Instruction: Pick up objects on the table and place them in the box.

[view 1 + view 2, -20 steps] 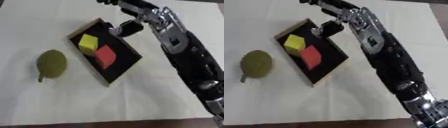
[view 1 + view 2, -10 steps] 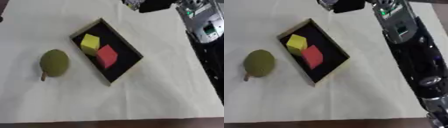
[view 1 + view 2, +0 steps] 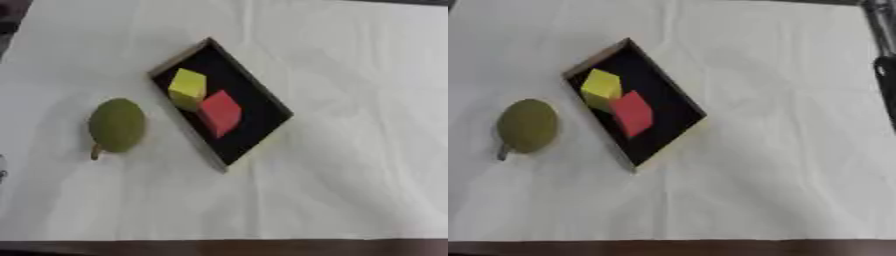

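The box [image 3: 248, 131], a shallow black tray with a thin wooden-coloured rim, is lying on the white cloth [image 3: 350, 165] that is covering your tabletop, turned at a slant so that one corner is pointing up and away from you and the opposite one down toward the near edge. Inside it, two blocks are already sitting: a yellow cube [image 3: 187, 88] in the upper part and a red cube [image 3: 220, 112] just below and to its right, the two touching or very nearly touching along one side. Both are resting on the black floor of the box, within its rim.

To the left of the box, apart from it, a green rounded fruit [image 3: 115, 124] with a short brownish stem at its lower left end is lying on the cloth; it looks like a pear or an avocado, and I cannot tell which. It is still outside the box.

You are not showing either hand over the work. In the right eye view a dark strip of the robot arm [image 3: 883, 60] is running along the right edge near the top, but it is only a part of the arm, so I cannot tell how either hand's fingers are standing.
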Controlling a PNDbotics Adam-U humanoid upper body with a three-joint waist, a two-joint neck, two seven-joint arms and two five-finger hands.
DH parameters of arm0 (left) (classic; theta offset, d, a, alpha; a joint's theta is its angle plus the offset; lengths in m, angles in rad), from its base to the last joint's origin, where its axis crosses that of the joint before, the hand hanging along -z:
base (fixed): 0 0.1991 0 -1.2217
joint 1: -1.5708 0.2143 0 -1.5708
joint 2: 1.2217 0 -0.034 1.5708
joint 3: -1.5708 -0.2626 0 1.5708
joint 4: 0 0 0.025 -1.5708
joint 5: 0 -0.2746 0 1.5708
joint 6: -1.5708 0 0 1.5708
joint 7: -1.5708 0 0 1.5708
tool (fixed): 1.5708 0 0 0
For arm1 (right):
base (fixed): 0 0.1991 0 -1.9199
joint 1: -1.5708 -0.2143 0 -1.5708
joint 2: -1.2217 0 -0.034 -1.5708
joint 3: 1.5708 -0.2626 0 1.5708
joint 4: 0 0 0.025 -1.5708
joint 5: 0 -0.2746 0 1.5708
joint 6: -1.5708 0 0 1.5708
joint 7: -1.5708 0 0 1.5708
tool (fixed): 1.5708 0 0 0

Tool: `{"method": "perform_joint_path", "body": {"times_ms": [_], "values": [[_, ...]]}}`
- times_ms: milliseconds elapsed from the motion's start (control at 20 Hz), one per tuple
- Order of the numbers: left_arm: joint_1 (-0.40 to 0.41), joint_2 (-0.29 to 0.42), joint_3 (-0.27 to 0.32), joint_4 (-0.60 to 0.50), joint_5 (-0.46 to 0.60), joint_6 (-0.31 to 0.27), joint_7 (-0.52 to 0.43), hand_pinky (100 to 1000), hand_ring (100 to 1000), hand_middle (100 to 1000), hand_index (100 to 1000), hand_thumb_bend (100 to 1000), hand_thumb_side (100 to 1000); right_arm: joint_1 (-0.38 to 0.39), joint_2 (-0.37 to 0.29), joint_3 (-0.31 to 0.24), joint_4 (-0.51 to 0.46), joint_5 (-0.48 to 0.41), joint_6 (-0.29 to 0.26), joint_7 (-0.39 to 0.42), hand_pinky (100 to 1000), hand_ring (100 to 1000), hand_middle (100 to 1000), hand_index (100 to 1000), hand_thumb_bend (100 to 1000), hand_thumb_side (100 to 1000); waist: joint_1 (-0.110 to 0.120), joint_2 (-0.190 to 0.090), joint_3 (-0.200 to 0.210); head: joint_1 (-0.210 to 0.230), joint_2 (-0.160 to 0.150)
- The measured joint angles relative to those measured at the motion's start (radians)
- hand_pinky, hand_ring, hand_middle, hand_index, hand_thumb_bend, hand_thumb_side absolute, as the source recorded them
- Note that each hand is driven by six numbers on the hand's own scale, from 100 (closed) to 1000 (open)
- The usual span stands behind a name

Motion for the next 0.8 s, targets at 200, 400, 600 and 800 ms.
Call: {"method": "perform_joint_path", "body": {"times_ms": [200, 400, 600, 800], "values": [[-0.022, 0.062, -0.001, 0.000, -0.050, -0.024, 0.021, 734, 739, 772, 820, 104, 474, 0.113, -0.091, -0.061, -0.104, -0.071, -0.021, -0.124, 977, 866, 731, 815, 100, 518, 0.000, 0.006, -0.001, 0.004, -0.001], [-0.036, 0.184, -0.021, 0.000, -0.157, -0.037, 0.033, 735, 739, 759, 831, 212, 427, 0.213, -0.151, -0.114, -0.164, -0.113, -0.060, -0.238, 975, 847, 704, 796, 100, 528, 0.002, 0.007, -0.008, 0.004, -0.001], [-0.036, 0.359, -0.069, -0.001, -0.293, -0.013, 0.008, 746, 754, 770, 856, 303, 465, 0.297, -0.188, -0.158, -0.176, -0.128, -0.114, -0.315, 973, 844, 698, 785, 100, 531, 0.011, 0.007, -0.015, 0.002, 0.000], [-0.036, 0.494, -0.120, -0.003, -0.377, 0.030, -0.070, 751, 765, 778, 871, 288, 500, 0.338, -0.196, -0.178, -0.176, -0.125, -0.140, -0.342, 970, 838, 689, 779, 100, 536, 0.013, 0.007, -0.016, -0.003, 0.000]]}}
